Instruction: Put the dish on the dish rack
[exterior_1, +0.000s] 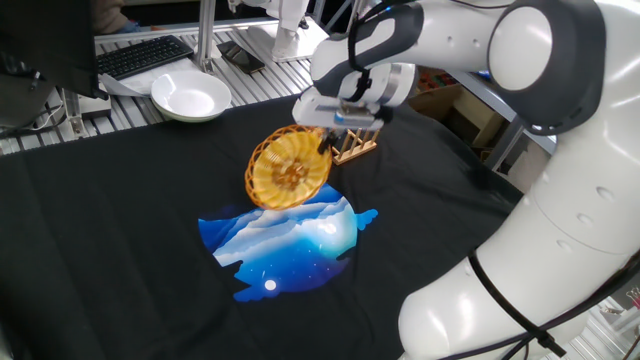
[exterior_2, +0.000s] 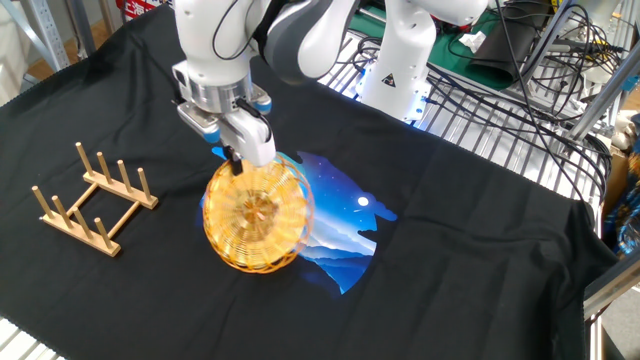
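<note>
The dish (exterior_1: 289, 168), a golden woven wicker plate, hangs tilted on edge above the black cloth; it also shows in the other fixed view (exterior_2: 253, 215). My gripper (exterior_1: 325, 144) is shut on its upper rim; in the other fixed view the gripper (exterior_2: 238, 163) holds the dish from above. The dish rack (exterior_2: 92, 198), light wood with upright pegs, stands on the cloth well to the left of the dish in the other fixed view. In the first fixed view the dish rack (exterior_1: 355, 145) is partly hidden behind my gripper.
A white bowl (exterior_1: 190, 98) sits at the table's far edge beside a keyboard (exterior_1: 143, 55). A blue and white print (exterior_1: 290, 240) lies on the black cloth under the dish. A metal grid shelf with cables (exterior_2: 520, 90) borders the table.
</note>
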